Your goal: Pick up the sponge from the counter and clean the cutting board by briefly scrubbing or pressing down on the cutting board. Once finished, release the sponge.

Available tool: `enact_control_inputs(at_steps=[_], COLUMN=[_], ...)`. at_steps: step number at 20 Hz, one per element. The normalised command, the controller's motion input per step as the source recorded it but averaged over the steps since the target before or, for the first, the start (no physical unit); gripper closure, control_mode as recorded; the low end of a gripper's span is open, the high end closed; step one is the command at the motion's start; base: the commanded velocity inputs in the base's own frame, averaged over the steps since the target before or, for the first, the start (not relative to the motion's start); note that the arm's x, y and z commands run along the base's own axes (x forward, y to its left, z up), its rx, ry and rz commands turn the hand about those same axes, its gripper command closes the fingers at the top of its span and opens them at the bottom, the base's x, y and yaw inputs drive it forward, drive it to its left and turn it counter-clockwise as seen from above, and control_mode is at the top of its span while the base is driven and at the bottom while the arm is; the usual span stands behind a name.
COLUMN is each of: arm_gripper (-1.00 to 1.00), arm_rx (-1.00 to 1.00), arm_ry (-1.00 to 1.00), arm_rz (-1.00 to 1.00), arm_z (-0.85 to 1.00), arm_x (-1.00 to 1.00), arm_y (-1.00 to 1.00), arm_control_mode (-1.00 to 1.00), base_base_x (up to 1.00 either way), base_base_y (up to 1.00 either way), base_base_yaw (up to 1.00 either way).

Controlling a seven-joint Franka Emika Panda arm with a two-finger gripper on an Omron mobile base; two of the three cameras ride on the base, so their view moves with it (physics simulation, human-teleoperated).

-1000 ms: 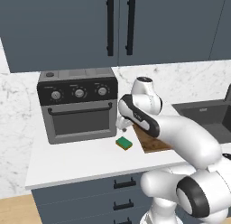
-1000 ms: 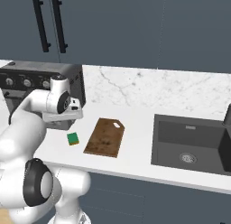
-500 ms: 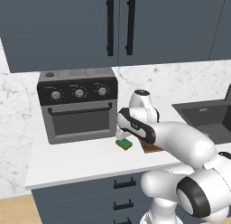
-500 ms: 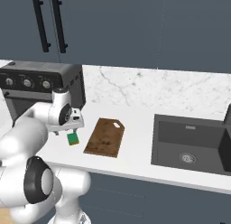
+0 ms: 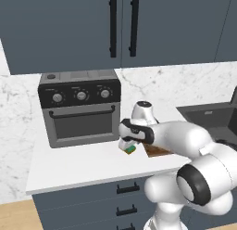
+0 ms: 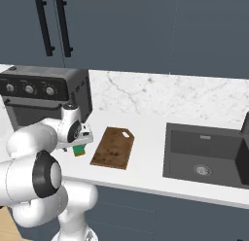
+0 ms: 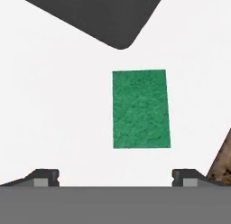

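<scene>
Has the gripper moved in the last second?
Yes. The gripper has dropped toward the counter, now low over the sponge in front of the toaster oven.

Both base views look forward and down, sharing the worktop (image 5: 83, 166); the hand view looks closely down onto the sponge (image 7: 141, 109).

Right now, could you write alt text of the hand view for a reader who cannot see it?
A green sponge lies flat on the white counter, straight ahead of the open gripper. A dark oven corner is at the top, and the brown cutting board edge at the lower right.
</scene>
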Motion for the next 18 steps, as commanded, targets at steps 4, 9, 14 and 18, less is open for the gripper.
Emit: enact_control_inputs(at_steps=[4,9,14,18], arm_gripper=[-1.00,-1.00,-1.00,1.00], arm_rx=[0.00,0.00,-0.08,-0.20], arm_ry=[0.07,0.07,0.07,0.03], arm_rz=[0.02,0.00,0.00,0.00], arm_z=[-0.27,-0.25,-0.37,-0.85], arm_x=[0.44,0.47,0.43,0.10], arm_y=[0.00,0.00,0.19,0.69], arm_control_mode=[-1.00,-1.00,-1.00,-1.00], base_base_x=[0.00,0.00,0.00,0.00], base_base_y=[0.00,0.00,0.00,0.00], base_base_yaw=[0.00,0.00,0.00,0.00])
